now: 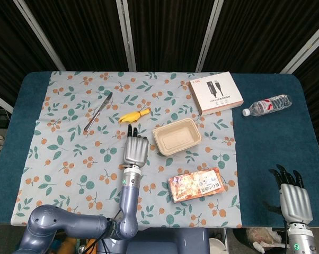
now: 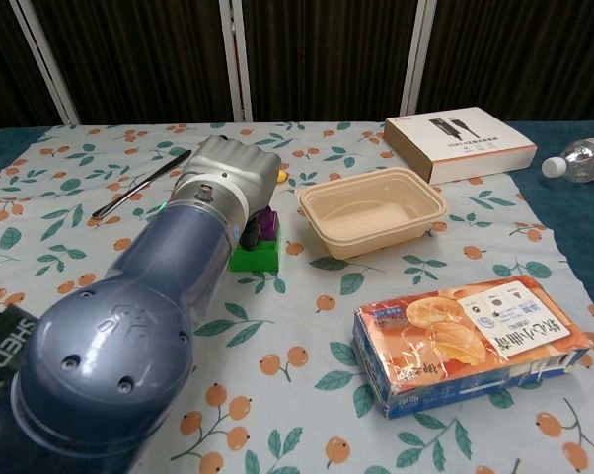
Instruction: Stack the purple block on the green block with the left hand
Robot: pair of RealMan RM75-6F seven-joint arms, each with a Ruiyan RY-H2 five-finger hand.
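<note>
The purple block sits on top of the green block, just left of the beige tray in the chest view. My left hand is right over and behind them, and its dark fingers reach down along the purple block's left side and still grip it. In the head view the left hand covers both blocks. My right hand hangs at the table's near right corner, fingers spread and holding nothing.
An empty beige tray stands right of the blocks. A snack box lies near the front. A white box and a water bottle lie at the back right. A yellow toy and a knife lie behind the hand.
</note>
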